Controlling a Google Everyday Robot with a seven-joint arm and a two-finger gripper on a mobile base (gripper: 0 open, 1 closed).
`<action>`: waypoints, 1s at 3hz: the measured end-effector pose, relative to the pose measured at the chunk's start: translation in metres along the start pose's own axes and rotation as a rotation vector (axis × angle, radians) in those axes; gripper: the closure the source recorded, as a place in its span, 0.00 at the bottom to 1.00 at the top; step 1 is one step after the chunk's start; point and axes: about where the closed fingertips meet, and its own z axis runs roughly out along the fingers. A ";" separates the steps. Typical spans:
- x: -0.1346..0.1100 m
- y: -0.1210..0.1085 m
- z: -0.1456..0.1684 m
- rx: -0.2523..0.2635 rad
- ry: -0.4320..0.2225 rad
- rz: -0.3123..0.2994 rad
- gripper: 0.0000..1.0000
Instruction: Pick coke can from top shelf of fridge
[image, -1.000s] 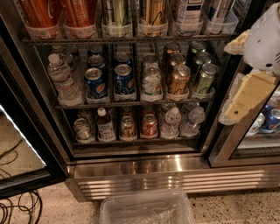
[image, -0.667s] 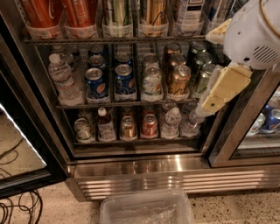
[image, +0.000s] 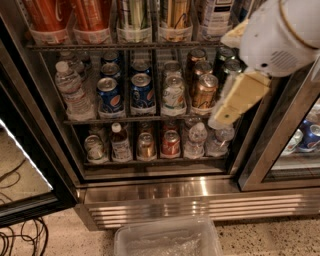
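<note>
The fridge (image: 165, 197) stands open in the camera view, with a ribbed steel base. Its top shelf (image: 125, 46) is a dark wire rack fronted by clear tubs along the top edge. Two red coke cans (image: 47, 15) stand in the left tubs, their tops cut off by the frame. My gripper (image: 226, 111), white with a tan tip, hangs at the right in front of the middle rack's right end, pointing down-left. It is below and far right of the coke cans and holds nothing that I can see.
The middle rack holds a water bottle (image: 72, 92), blue Pepsi cans (image: 142, 92), a gold can (image: 204, 91) and green cans. The bottom rack holds small bottles and cans. A clear plastic bin (image: 167, 240) sits on the floor. Cables (image: 20, 240) lie lower left. A neighbouring glass door (image: 280, 140) is at the right.
My gripper and arm have moved left, from beside the right door frame to in front of the shelves' right end. The cans have not moved.
</note>
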 end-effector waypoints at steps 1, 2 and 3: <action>-0.054 -0.017 0.014 0.022 -0.171 -0.036 0.00; -0.099 -0.050 0.011 0.091 -0.341 0.014 0.00; -0.138 -0.061 0.003 0.082 -0.502 0.012 0.00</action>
